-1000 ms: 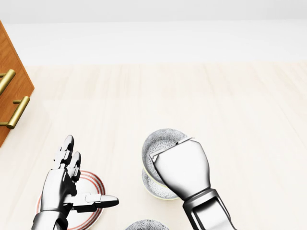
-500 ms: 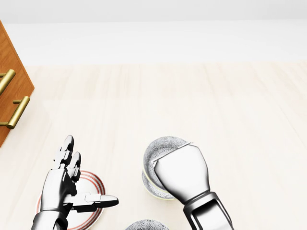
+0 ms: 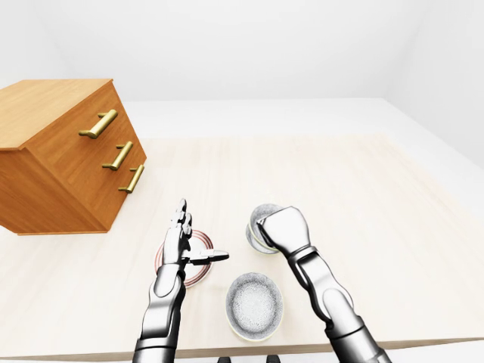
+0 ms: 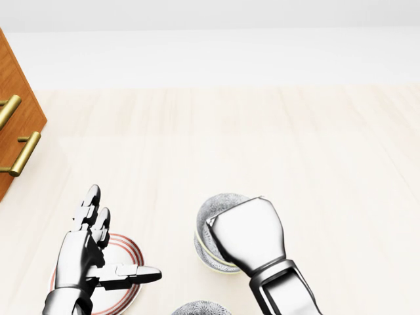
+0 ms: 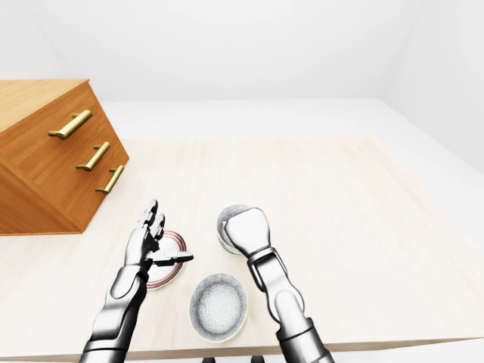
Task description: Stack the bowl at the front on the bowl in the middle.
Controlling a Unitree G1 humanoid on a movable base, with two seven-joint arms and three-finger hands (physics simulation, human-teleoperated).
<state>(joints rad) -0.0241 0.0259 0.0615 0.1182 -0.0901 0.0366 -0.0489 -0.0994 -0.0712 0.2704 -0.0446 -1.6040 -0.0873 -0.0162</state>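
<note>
The right hand (image 4: 248,236) is knuckles-up over a speckled bowl (image 4: 213,209), covering most of it. Its fingers are curling out of sight beneath, so I cannot tell whether they are gripping. A pale rim (image 4: 202,252) is showing just under that bowl. A third speckled bowl (image 3: 255,305) is sitting near the table (image 3: 340,189) edge, between the two arms. The left hand (image 4: 82,259) is hanging above a red-ringed dish (image 4: 131,252), fingers spread and thumb out. A chest of drawers (image 3: 60,159) is standing at the left-eye view's left.
</note>
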